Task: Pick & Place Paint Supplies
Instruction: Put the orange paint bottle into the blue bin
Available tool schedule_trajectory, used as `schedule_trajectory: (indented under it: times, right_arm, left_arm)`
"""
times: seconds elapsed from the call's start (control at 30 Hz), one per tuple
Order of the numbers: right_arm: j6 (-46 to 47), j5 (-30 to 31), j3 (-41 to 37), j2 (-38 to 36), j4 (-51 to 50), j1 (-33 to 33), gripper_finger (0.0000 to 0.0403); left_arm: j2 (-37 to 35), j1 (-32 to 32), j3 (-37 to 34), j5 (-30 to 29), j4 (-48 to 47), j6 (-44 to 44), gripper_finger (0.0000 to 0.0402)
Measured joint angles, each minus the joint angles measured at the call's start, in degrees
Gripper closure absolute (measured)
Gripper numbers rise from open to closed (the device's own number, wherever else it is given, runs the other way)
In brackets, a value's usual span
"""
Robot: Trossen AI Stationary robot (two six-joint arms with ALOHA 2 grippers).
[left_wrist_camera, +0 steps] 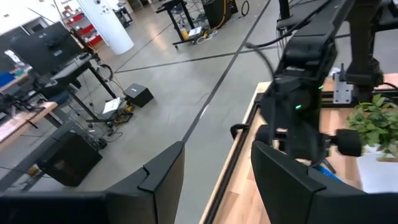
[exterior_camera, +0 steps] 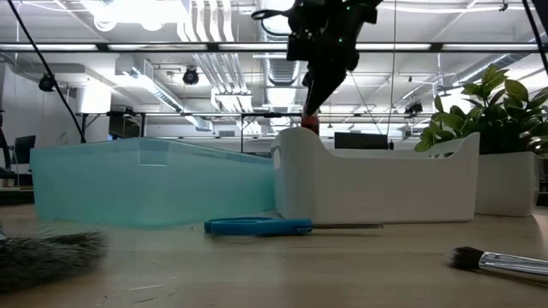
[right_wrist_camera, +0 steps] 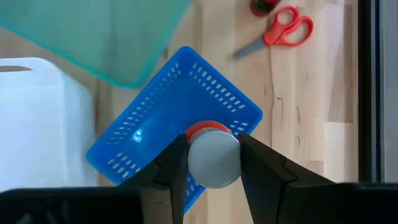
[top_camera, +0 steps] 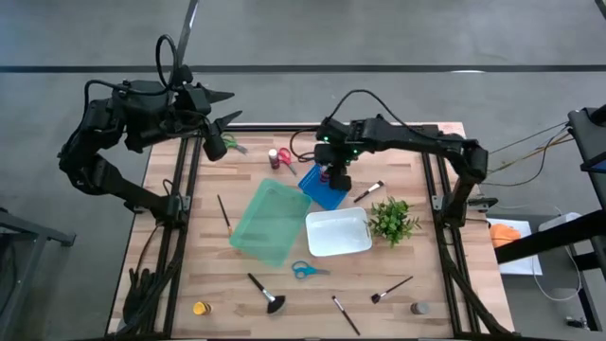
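Right gripper holds paint bottle over blue basket; red scissors beside.

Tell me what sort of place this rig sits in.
Likely a robotics lab or open industrial workshop: exposed ceiling ducts and strip lights, a bare concrete floor with equipment carts, and a wooden table with two framed arms.

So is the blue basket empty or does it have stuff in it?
Empty. The right wrist view shows only bare slotted floor in the blue basket; the right gripper holds a red paint bottle above it.

Grey floor, ceiling pipes
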Motion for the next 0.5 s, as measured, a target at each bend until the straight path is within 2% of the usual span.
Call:
schedule_trajectory:
  times: [0.5]
  right_arm:
    - [-0.2, 2.8, -0.5, 7.1, 6.7, -1.0, 0.0293]
  left_arm:
    - [0.0, 0.0, 0.0, 0.6, -2.8, -1.4, 0.0208]
